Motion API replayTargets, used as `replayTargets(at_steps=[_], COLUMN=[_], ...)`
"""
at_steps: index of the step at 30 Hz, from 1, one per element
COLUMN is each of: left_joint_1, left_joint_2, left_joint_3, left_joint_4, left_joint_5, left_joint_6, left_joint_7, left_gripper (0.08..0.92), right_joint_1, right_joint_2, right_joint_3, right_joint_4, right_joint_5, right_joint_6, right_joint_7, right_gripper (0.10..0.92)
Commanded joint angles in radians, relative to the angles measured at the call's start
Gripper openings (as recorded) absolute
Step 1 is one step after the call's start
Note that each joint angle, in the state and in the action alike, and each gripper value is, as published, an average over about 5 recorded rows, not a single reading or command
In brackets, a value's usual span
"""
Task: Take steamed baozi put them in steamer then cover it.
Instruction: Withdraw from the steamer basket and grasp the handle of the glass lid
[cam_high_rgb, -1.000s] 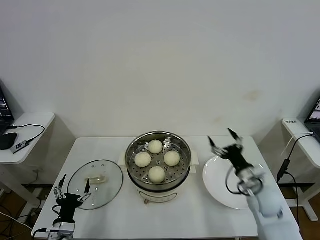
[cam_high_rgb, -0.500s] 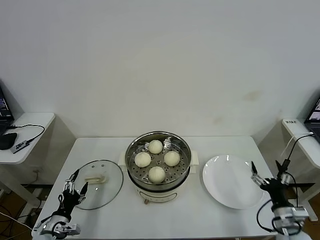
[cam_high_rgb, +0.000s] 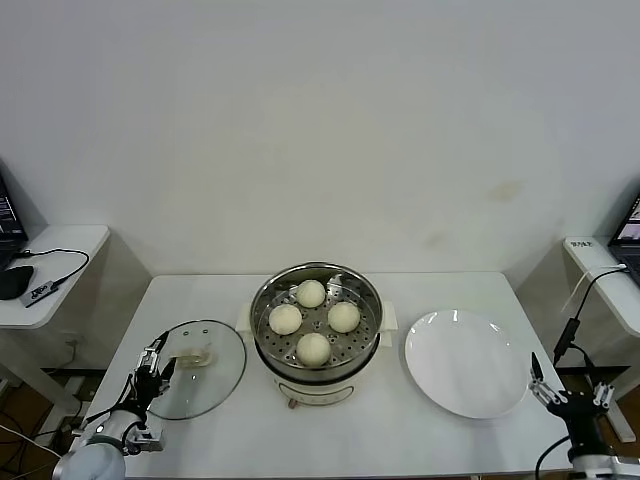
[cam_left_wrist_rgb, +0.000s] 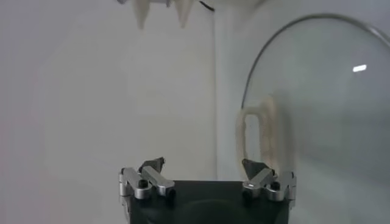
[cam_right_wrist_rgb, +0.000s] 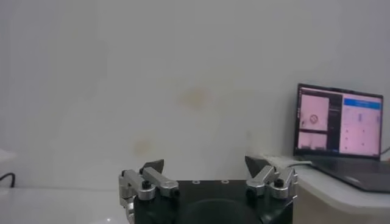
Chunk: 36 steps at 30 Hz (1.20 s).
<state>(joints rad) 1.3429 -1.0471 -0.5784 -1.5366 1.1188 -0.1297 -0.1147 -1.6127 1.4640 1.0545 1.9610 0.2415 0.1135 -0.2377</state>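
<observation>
Several cream-white baozi rest on the perforated tray inside the steel steamer at the table's middle. The glass cover lies flat on the table to its left, pale bar handle up; the same cover and handle show in the left wrist view. My left gripper hovers open at the cover's left rim, near the handle, holding nothing. My right gripper hovers open and empty well above the table's front right corner, past the plate.
An empty white plate lies right of the steamer. Side tables stand at both ends: the left one carries a mouse and cables, the right one an open laptop.
My right arm has swung down from above the plate to the table's front right corner. My left gripper has crept forward to the cover's left rim. Both stay open.
</observation>
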Motion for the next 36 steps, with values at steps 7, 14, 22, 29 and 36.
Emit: replayTargets(at_steps=[7, 14, 22, 29, 36], left_joint_1=[-0.091, -0.155, -0.209, -0.216, -0.214], left_joint_2=[-0.005, -0.025, -0.043, -0.045, -0.047], left_joint_3=[0.034, 0.067, 0.083, 0.080, 0.081], left_joint_4=[0.066, 0.127, 0.199, 0.222, 0.219], left_joint_5=[0.057, 0.061, 0.061, 0.058, 0.056], left_joint_6=[0.000, 0.000, -0.001, -0.001, -0.003], left_joint_7=[0.022, 0.024, 0.016, 0.015, 0.026], left_gripper=[0.823, 0.823, 0.823, 0.814, 0.637], right_joint_1=[-0.033, -0.039, -0.038, -0.033, -0.031], right_joint_2=[0.034, 0.039, 0.045, 0.043, 0.043], right_joint_3=[0.021, 0.021, 0.016, 0.013, 0.004], right_joint_4=[-0.001, -0.004, -0.016, -0.027, -0.032], right_joint_5=[-0.011, -0.019, -0.029, -0.031, -0.035], right_joint_6=[0.009, 0.011, 0.015, 0.015, 0.015], right_joint_7=[-0.004, -0.007, -0.008, -0.009, -0.011], right_gripper=[0.823, 0.823, 0.823, 0.823, 0.823])
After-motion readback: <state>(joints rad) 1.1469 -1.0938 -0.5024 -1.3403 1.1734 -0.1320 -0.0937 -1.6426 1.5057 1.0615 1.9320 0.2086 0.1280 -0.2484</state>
